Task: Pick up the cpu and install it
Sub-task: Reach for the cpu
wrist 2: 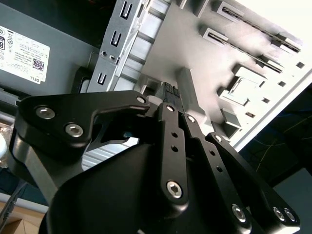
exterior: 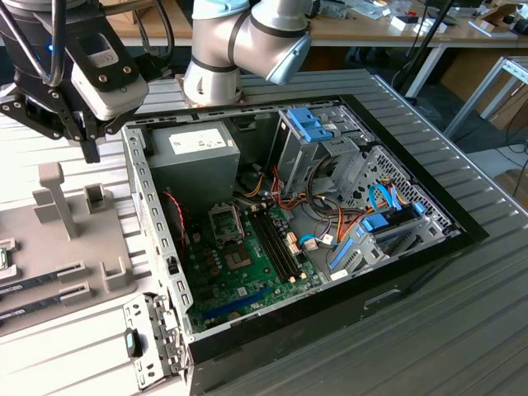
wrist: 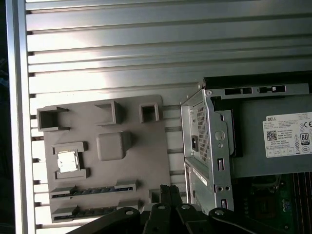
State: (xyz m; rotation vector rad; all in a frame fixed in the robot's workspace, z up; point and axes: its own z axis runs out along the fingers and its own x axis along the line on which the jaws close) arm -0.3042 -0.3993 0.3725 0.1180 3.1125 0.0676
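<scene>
Evidently early days: the cpu [wrist: 67, 162] lies unpicked in its grey tray [wrist: 146, 156], the motherboard socket [exterior: 224, 221] stands empty, and the gripper [wrist: 169, 188] hovers clenched on nothing.

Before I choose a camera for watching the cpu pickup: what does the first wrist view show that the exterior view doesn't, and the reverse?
First wrist view: the cpu whole, lying silvery side up in its holder. Exterior view: the blue drive cage inside the computer and the arm behind it. Both: the grey fixture plate, the power supply, the case, and the gripper near the plate's edge beside the case.
</scene>
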